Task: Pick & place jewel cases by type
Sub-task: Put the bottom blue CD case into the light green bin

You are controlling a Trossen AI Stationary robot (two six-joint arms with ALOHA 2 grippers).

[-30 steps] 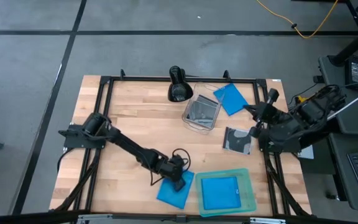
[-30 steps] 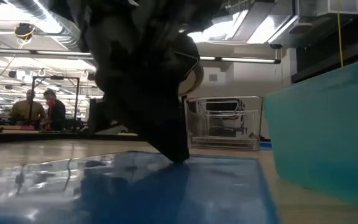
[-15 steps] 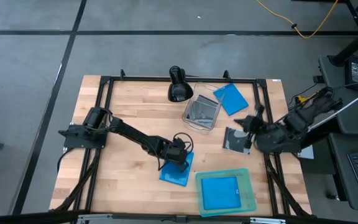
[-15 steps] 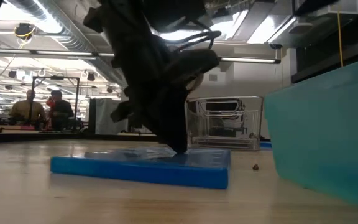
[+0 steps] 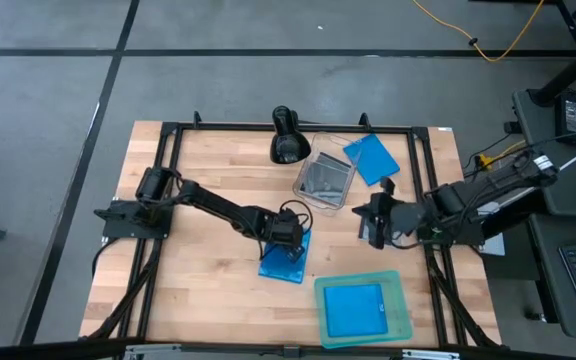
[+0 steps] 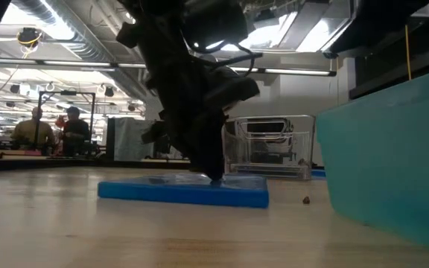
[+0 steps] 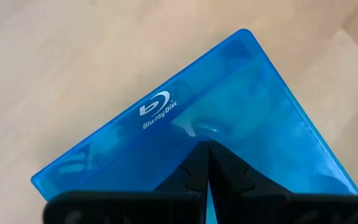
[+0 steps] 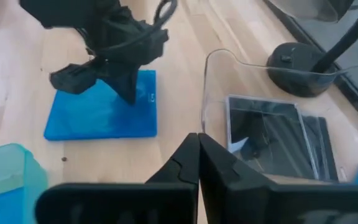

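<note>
A bright blue jewel case (image 5: 285,264) lies flat on the wooden table, left of the teal tray (image 5: 400,318). My left gripper (image 5: 290,243) is shut, with its tips down on this case's top face. My right gripper (image 5: 361,213) is shut and hangs above the table, just right of the clear tub (image 5: 324,181), touching nothing. In the right wrist view its tips (image 8: 197,142) point at the tub's wall (image 8: 211,93). Black-and-clear disc cases (image 8: 267,134) lie inside the tub. A second blue case (image 5: 372,158) lies at the far right, and a third (image 5: 353,309) lies in the tray. My left gripper presses its shut fingertips (image 7: 205,149) down on the blue case's top face (image 7: 185,127), just behind the printed logo and toward the case's far end. The fingers slant down from the table's left side. The case lies flat on the table (image 6: 185,192).
A black lamp-like stand (image 5: 286,135) sits at the far edge beside the tub. A black metal frame (image 5: 168,135) runs around the table. Bare wood lies between my left arm and the near edge. People sit far off in the room (image 6: 51,126).
My left gripper has moved toward the table's far edge, sliding the blue case flat along the wood away from the near edge and turning it a little. My right gripper has come down and moved left toward the tub, tipping more level.
</note>
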